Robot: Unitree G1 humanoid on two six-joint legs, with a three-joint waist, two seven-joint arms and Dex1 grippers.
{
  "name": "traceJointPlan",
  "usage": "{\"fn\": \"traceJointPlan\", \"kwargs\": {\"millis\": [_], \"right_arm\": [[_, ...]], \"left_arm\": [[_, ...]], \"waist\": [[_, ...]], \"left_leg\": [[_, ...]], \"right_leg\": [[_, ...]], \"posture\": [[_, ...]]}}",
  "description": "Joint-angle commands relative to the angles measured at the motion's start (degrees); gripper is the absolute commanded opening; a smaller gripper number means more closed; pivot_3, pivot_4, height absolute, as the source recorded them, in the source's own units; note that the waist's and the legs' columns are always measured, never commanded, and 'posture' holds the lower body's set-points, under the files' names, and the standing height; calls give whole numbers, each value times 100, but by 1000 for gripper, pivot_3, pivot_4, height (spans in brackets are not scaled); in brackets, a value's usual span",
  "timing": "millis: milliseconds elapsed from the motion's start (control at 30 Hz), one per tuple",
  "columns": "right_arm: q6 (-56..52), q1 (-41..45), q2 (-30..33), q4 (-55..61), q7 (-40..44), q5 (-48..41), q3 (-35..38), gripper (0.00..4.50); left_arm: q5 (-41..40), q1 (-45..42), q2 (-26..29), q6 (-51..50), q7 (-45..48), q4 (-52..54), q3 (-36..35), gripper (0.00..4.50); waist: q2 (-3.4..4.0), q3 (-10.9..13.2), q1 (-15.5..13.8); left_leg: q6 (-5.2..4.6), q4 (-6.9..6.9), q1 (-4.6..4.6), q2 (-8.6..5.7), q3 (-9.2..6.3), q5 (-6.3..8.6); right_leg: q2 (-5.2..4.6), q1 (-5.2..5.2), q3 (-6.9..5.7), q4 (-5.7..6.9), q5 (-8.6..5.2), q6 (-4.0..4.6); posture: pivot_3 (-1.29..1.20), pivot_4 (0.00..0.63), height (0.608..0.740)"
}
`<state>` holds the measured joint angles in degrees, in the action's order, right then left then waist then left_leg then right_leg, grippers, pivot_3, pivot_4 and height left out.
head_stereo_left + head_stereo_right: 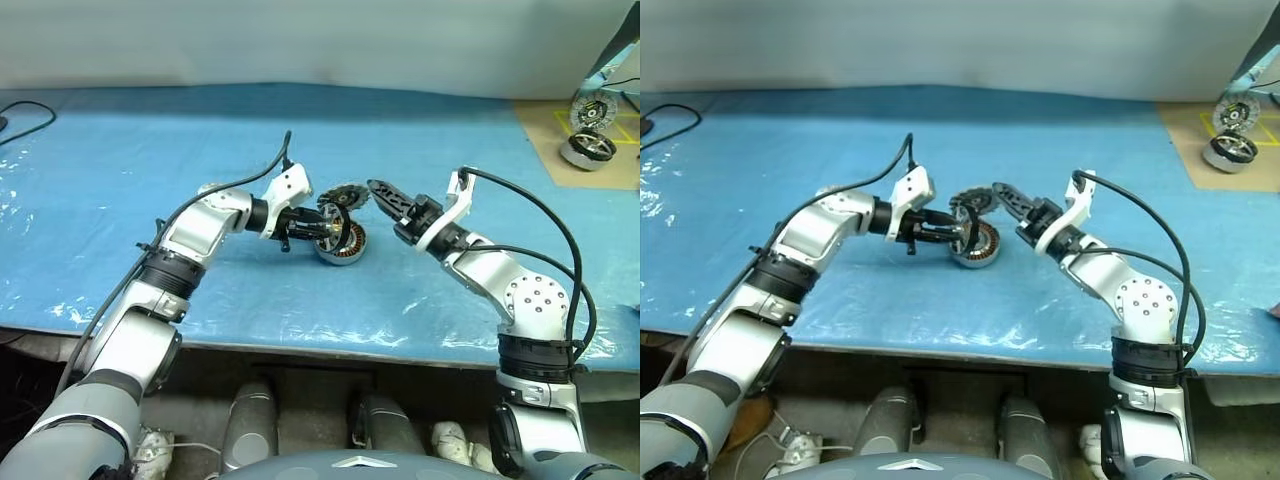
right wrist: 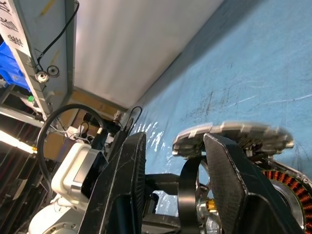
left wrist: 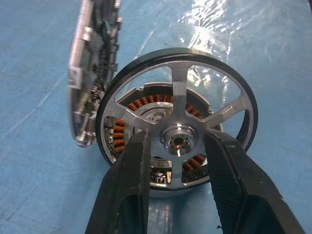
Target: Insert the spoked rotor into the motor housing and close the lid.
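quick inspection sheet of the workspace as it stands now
surface: blue sheet over the table, wrinkled and shiny in places
job's things: spoked rotor held on edge just in front of the motor housing, not yet seated; lid standing up at the housing's far edge
clutter: silver motors on brown cardboard at the far right corner
grippers: left tool shut on the rotor's spokes by the hub; right tool close beside the lid, grip cannot be told
cables: black cable at the far left; cables along both arms
surroundings: pale wall behind the table
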<state>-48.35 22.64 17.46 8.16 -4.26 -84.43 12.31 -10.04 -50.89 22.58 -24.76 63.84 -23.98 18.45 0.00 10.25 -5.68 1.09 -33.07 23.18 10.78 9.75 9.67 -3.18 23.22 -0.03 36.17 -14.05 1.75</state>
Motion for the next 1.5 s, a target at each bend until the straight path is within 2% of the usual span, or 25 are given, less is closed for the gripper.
{"fn": "traceJointPlan", "kwargs": {"millis": [33,433,733,933,1233,1500], "right_arm": [[104,-56,-53,347,-13,11,122,1956],[104,-88,-170,379,-14,218,74,1956],[77,-91,-212,346,-31,344,93,1956],[67,-110,-268,330,-18,403,72,1984],[26,-102,-267,309,100,438,92,1984],[-178,-98,36,533,532,645,-54,1984]], "left_arm": [[-58,-255,14,6,209,78,-146,1333],[572,-544,7,383,457,-645,152,1333],[705,-428,-104,563,637,-592,219,1333],[792,-495,-158,665,455,-695,77,3187],[385,-338,173,522,851,-136,-302,3187],[-606,523,551,12,1159,1253,-952,3187]], "waist": [[0,0,-1],[0,0,-5],[0,0,-6],[0,0,-1],[0,0,6],[1,0,3]], "left_leg": [[0,0,1,0,0,0],[-2,4,1,1,0,-1],[-2,8,-1,-1,0,-1],[-3,11,1,-2,0,-1],[-3,49,4,-4,1,-1],[-3,61,3,-3,3,-1]], "right_leg": [[-1,0,0,0,0,0],[-3,0,-2,-4,-1,1],[-10,-1,-2,-5,-1,2],[-11,-1,-2,-11,-2,3],[-10,1,-10,-45,-1,2],[-10,4,-13,-50,-2,4]], "posture": [[0,150,740],[0,150,740],[0,150,740],[0,150,740],[0,150,740],[0,150,740]]}}
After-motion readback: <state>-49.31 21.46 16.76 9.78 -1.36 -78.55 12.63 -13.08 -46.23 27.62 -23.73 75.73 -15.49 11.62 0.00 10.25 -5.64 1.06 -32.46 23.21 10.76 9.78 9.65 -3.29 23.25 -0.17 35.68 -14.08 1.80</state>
